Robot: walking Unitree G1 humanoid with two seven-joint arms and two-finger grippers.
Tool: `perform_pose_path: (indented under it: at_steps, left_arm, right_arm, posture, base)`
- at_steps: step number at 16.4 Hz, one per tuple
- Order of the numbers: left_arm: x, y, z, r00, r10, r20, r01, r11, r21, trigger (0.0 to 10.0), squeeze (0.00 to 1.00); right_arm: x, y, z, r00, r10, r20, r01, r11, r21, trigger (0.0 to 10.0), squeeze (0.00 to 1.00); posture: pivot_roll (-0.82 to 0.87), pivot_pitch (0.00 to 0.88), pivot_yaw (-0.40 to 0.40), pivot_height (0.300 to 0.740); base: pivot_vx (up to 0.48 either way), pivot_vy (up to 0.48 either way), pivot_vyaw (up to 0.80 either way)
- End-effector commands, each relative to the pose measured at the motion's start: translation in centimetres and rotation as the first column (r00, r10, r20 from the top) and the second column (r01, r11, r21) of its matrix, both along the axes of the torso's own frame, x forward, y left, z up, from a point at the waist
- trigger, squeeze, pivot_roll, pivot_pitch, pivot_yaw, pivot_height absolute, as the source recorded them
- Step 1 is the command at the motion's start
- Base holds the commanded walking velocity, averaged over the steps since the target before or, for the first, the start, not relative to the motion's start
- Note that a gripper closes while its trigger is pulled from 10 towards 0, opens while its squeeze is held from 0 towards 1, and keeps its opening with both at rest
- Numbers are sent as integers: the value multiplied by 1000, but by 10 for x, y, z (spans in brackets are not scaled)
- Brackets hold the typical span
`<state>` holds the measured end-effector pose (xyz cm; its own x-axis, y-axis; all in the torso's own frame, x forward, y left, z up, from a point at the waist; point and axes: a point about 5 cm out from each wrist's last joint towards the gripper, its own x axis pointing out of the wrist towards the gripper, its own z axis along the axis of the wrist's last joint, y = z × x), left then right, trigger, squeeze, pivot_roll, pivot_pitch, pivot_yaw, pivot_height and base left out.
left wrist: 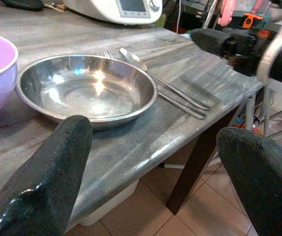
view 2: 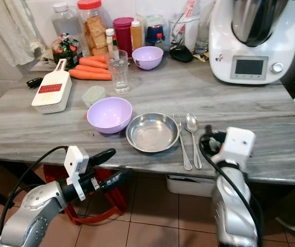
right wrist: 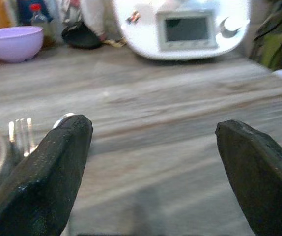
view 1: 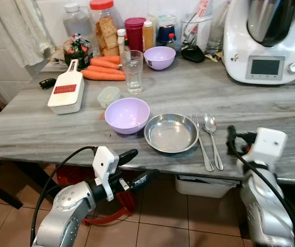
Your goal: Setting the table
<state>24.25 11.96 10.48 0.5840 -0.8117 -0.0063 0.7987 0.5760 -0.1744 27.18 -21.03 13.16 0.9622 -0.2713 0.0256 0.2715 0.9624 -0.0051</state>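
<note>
- Hovering above the worktop's [view 1: 34, 128] near edge, the left tool [view 1: 132, 167] is released and empty; its two black fingers [left wrist: 47, 177] stand wide apart and point toward the steel dish [view 1: 171, 132].
- At the edge on the other side, the right tool [view 1: 233, 138] is likewise spread and holds nothing. It sits just beside the spoon [view 1: 211, 135] and fork [view 1: 201, 139], with bare worktop between its fingers [right wrist: 52, 167].
- The steel dish lies near the front edge, a lilac bowl [view 1: 127, 115] touching or nearly touching its left rim. Fork and spoon lie side by side just right of the dish, handles toward the robot, which looks like a place setting laid for someone at this edge.
- Farther back stand a glass [view 1: 132, 71] and a second lilac bowl [view 1: 160, 57], probably what remains to be brought forward.
- Around them, and no part of the setting: a grater box [view 1: 67, 91], a small lidded tub [view 1: 109, 95], carrots [view 1: 104, 69], jars and bottles along the wall, and a white kitchen machine [view 1: 265, 41] at the back right.
- With both tools empty, one setting seems done; a reach for the glass would have to pass over the front bowl, which could get knocked.
</note>
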Motion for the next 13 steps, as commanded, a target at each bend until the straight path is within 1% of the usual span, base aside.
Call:
perform_pose_path:
  at_steps: [1, 3, 4, 6, 7, 8, 9, 10, 11, 12, 13]
  left_arm:
    - [1, 4, 1, 1000, 11, 4, -11, 1000, 0, 10000, 0]
    - [0, 4, 1, 1000, 6, -5, -6, 1000, -11, 10000, 0]
    - [0, 5, 1, 1000, 7, -4, -7, 1000, -13, 10000, 0]
    - [1, 6, 1, 1000, 24, -5, -24, 1000, -18, 10000, 0]
    - [5, 10, 1, 997, 75, -1, -75, 997, -13, 10000, 0]
    - [13, 17, -2, 985, 172, 9, -172, 985, 10, 10000, 0]
    - [17, 20, -4, 977, 212, 11, -212, 977, 23, 10000, 0]
    - [25, 27, -7, 953, 303, 3, -303, 952, 38, 10000, 0]
    - [35, 40, -12, 893, 450, -14, -448, 892, 57, 10000, 0]
    - [37, 44, -13, 870, 493, 3, -492, 868, 74, 10000, 0]
    - [39, 49, -13, 840, 542, 17, -541, 836, 92, 10000, 0]
  right_arm:
    - [-3, 3, 8, 999, 4, 38, -3, 1000, -24, 10000, 1000]
    - [-19, 2, 3, 1000, 5, 19, -4, 999, -41, 10000, 1000]
    - [-23, 1, 0, 1000, 2, 8, -1, 999, -46, 10000, 1000]
    - [-27, 1, -5, 1000, 12, -16, -12, 1000, 0, 10000, 1000]
    - [-29, 2, -5, 1000, 23, -20, -23, 1000, -8, 10000, 1000]
    - [-30, 4, -5, 999, 40, -23, -40, 999, 8, 10000, 1000]
    - [-30, 5, -5, 999, 43, -23, -43, 999, 11, 10000, 1000]
    - [-31, 7, -4, 999, 49, -21, -48, 999, 17, 10000, 1000]
    - [-32, 9, -4, 998, 62, -23, -62, 998, 25, 10000, 1000]
    - [-33, 9, -4, 998, 63, -23, -62, 998, 25, 10000, 1000]
    - [-34, 9, -4, 998, 62, -25, -61, 998, 24, 10000, 1000]
  posture:
    - [-49, 0, 79, 740]
    - [-61, 0, 80, 740]
    - [-61, 0, 80, 740]
    - [-64, 0, 82, 740]
    - [-67, 0, 83, 740]
    - [-67, 0, 83, 740]
    - [-67, 0, 83, 740]
    - [-68, 0, 84, 740]
    - [-69, 0, 83, 740]
    - [-69, 0, 82, 740]
    - [-69, 0, 82, 740]
  base:
    - [0, 0, 0]
    - [0, 0, 0]
    - [0, 0, 0]
    - [0, 0, 0]
    - [0, 0, 0]
    - [0, 0, 0]
    - [0, 0, 0]
    - [0, 0, 0]
    - [0, 0, 0]
    - [0, 0, 0]
    - [0, 0, 0]
